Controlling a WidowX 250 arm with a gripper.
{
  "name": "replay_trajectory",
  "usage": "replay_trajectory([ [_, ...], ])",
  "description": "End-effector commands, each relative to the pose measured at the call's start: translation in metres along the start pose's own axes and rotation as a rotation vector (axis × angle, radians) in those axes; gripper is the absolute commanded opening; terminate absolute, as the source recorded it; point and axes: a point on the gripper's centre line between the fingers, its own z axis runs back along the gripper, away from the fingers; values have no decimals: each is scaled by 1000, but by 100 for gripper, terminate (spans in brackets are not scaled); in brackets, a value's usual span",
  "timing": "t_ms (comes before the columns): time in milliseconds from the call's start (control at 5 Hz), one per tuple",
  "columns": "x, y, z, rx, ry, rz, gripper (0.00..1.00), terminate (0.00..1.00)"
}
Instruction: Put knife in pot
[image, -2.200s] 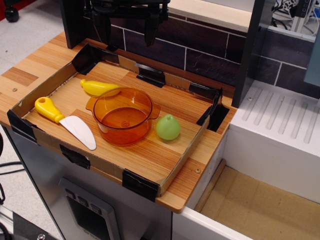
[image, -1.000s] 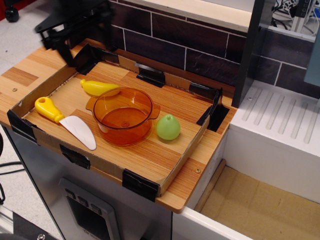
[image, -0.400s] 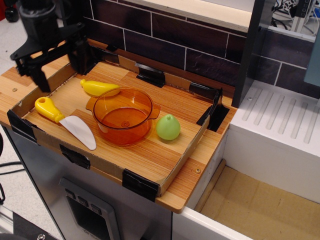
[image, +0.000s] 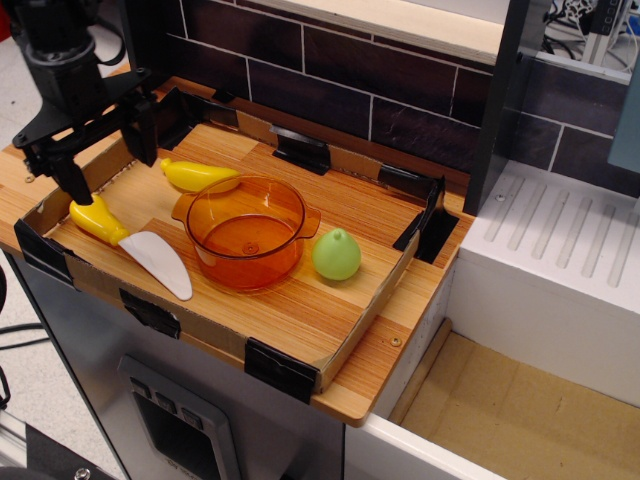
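Knife (image: 130, 240) flat at left edge, handle toward far-left corner. Gripper (image: 105, 145) above handle, fingers spread wide, nothing held, placed for handle grasp. Pot (image: 246, 231) mid-table, mouth up, empty, beside blade.

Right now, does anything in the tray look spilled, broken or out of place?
Nothing stands out. The knife, banana, pot and pear all lie intact in the tray; the pot is upright and empty.
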Motion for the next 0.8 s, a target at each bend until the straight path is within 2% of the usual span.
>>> replay_trajectory([
  [0, 0, 7, -14, 18, -47, -8, 100, 0],
  [600, -3, 13, -38, 58, -80, -36, 100, 0],
])
